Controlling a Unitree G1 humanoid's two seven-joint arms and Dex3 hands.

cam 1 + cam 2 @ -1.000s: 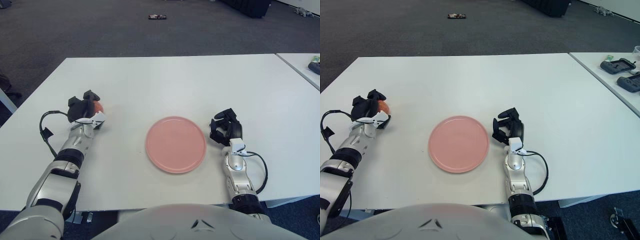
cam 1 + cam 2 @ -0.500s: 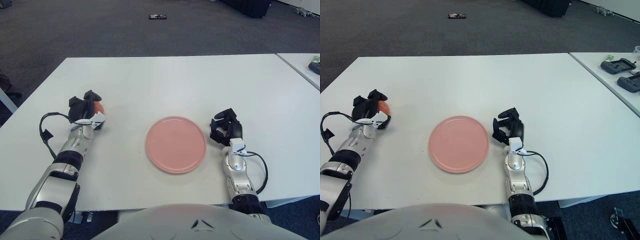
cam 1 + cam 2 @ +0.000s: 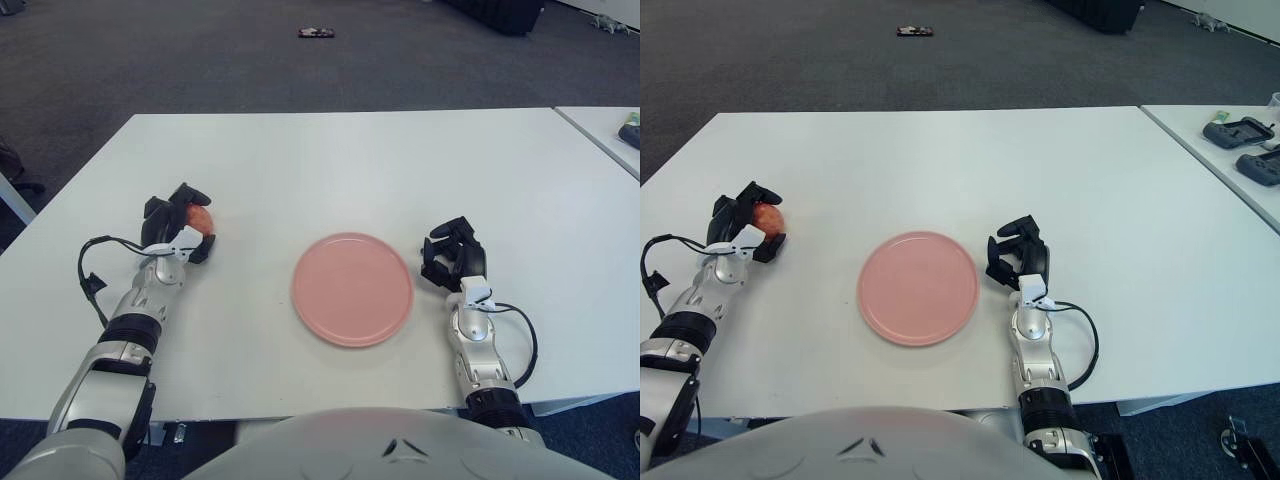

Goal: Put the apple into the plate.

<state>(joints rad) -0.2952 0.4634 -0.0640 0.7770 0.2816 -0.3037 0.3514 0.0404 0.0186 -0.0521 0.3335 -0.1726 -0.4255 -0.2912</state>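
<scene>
Pink plate (image 3: pixel 352 289) lies bare at the centre of the white table (image 3: pixel 330 160) in the left eye view, a broad, shallow target. Well to its left, the left hand (image 3: pixel 176 225) has its dark fingers curled around the red apple (image 3: pixel 199 216), apparently a side grasp suited to lifting, though contact underneath is hidden. Right hand (image 3: pixel 449 258) shows just beside the plate's right edge, idle, fingers curled on nothing. In the right eye view the apple (image 3: pixel 767 217) peeks between the fingers, low over the table; the carry across to the plate remains.
</scene>
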